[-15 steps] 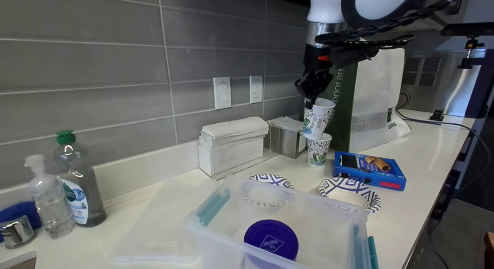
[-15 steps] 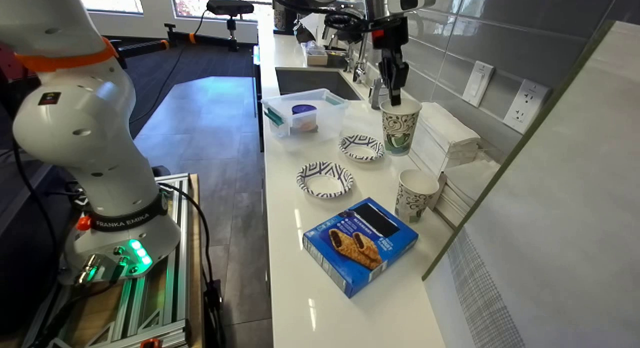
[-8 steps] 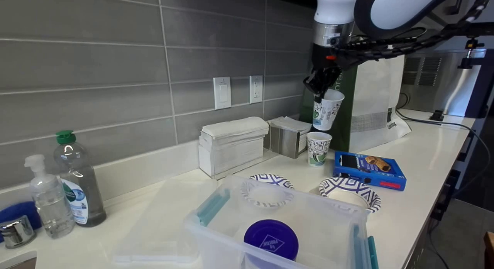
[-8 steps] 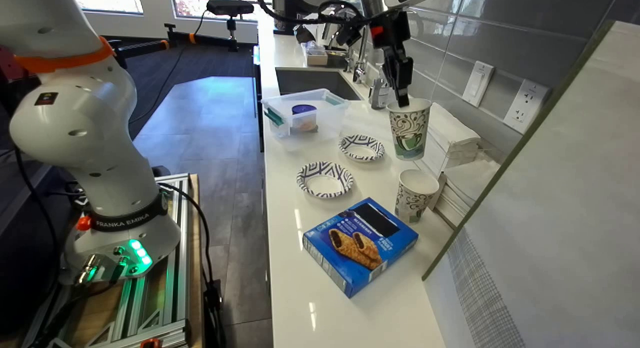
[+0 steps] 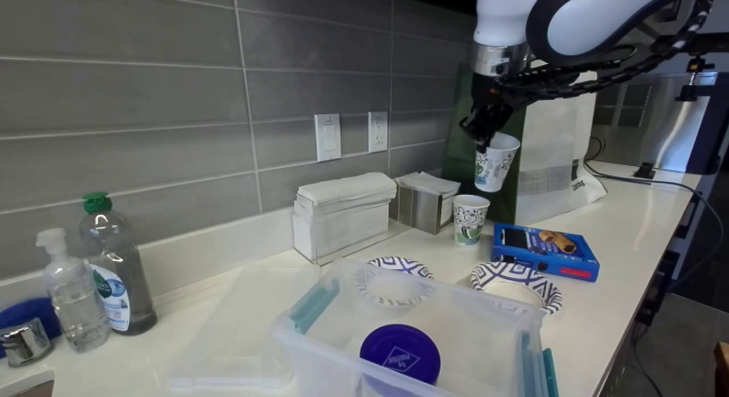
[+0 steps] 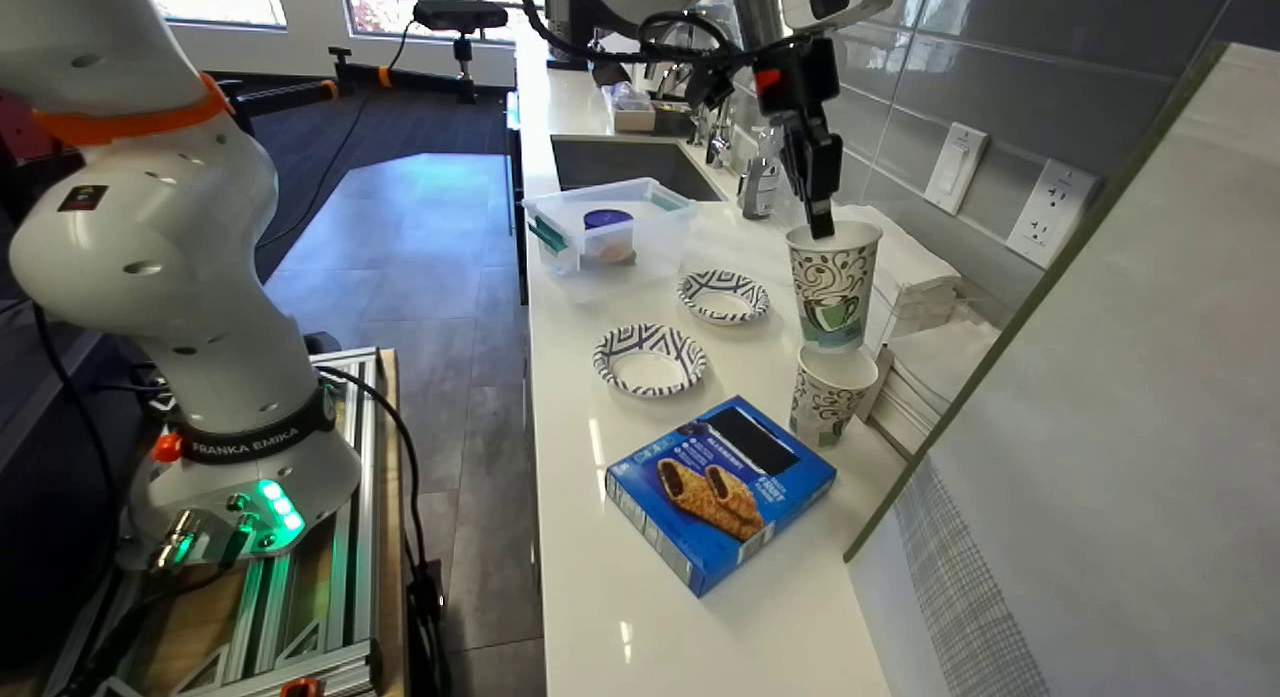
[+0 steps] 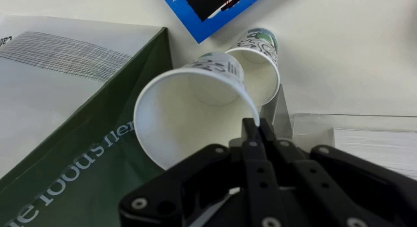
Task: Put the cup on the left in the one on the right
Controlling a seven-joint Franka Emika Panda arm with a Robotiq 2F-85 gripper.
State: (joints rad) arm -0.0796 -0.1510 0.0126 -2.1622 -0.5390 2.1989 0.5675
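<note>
The gripper (image 7: pixel 257 122) has its fingers clamped on the rim of the held cup (image 6: pixel 833 292), likely light, crushable and best gripped there, which hangs tilted above, not in, the lower cup (image 6: pixel 825 402).

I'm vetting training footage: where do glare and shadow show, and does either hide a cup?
In an exterior view, the windows look washed out and short glare streaks lie on the counter; in the wrist view, soft shadow borders the blue box; neither hides the held cup or standing cup in any view.
</note>
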